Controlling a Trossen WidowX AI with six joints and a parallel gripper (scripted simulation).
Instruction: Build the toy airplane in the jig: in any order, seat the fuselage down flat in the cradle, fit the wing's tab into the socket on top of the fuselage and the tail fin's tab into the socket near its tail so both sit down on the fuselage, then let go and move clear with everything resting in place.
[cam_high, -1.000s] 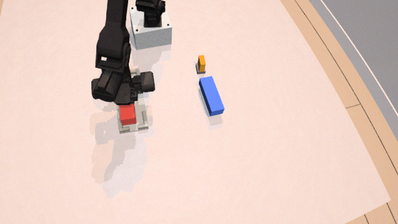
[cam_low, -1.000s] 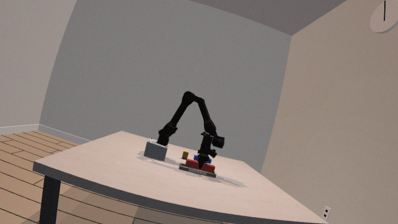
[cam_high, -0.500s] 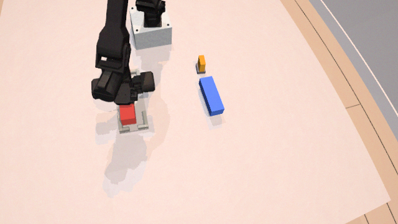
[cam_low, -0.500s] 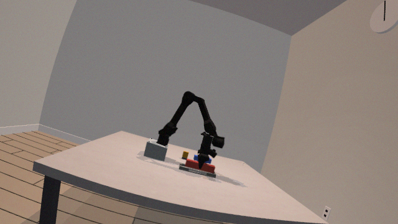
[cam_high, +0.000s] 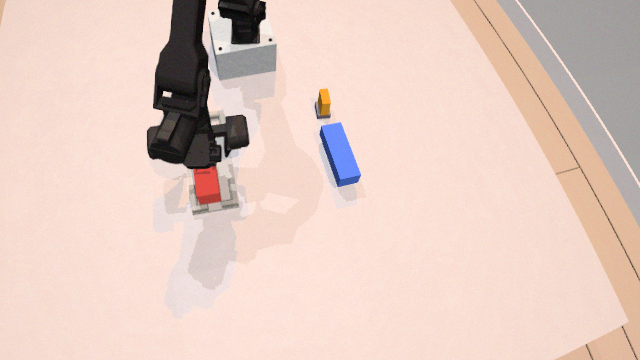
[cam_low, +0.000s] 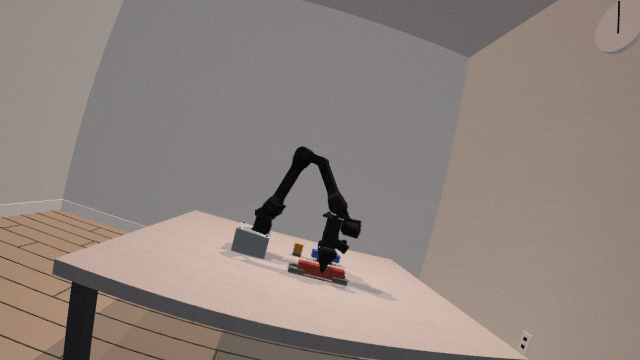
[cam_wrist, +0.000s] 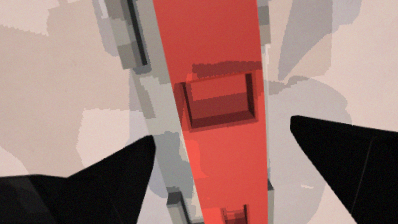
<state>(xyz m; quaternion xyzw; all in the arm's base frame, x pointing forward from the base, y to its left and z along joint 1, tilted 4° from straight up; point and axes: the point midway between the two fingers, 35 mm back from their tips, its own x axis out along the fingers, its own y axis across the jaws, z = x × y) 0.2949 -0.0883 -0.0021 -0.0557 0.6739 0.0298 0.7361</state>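
Red and blocky, the fuselage (cam_high: 207, 185) (cam_low: 318, 269) (cam_wrist: 225, 155) lies lengthwise over the pale grey jig (cam_high: 215, 208) (cam_low: 340, 282) (cam_wrist: 160, 105); from overhead it sits toward one side of it, and whether it is fully down in the cradle I cannot tell. Its larger socket is empty in the wrist view, with part of a smaller one at the lower edge. The gripper (cam_high: 202, 165) (cam_low: 324, 270) (cam_wrist: 222, 132) has its jaws spread wide, one black finger on each side of the fuselage and apart from it, pinching nothing. Beside the jig, well apart, the blue wing (cam_high: 341, 154) (cam_low: 316, 255) rests on the table (cam_high: 425, 240) (cam_low: 250, 295), and near one end of it stands the orange tail fin (cam_high: 324, 102) (cam_low: 298, 248) with a dark foot. Farther out is the arm's grey base (cam_high: 247, 62) (cam_low: 249, 243). No lettering, label or brand can be read on the parts, the jig or the arm.
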